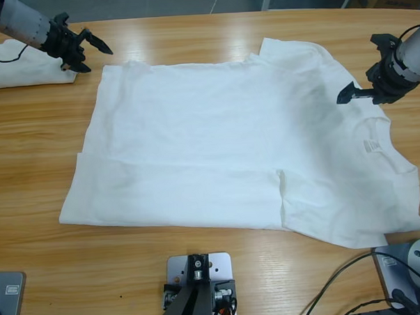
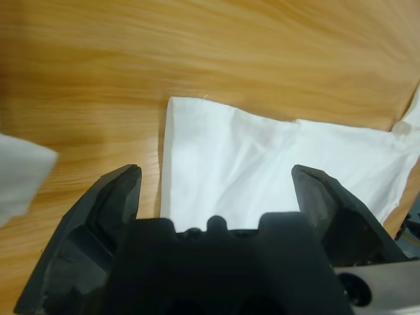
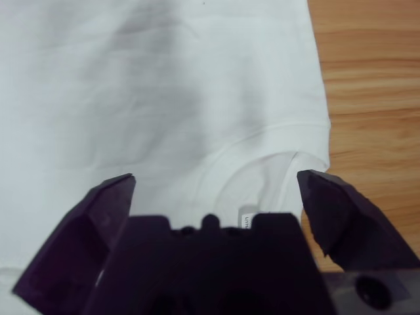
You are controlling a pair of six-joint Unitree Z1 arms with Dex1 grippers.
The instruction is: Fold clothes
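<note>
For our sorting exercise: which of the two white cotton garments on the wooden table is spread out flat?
The large white T-shirt at the table's middle lies spread out; the smaller white garment sits folded in the corner.

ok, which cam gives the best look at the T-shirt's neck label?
Right wrist view: the neck label sits close, just inside the collar between the open right gripper jaws, though partly hidden by its body. High view shows it only as a tiny tag. Left wrist view shows a T-shirt corner, no label.

T-shirt (image 1: 223,150) spread mid-table (image 1: 201,269); second garment (image 1: 18,65) at far-left corner.
</note>
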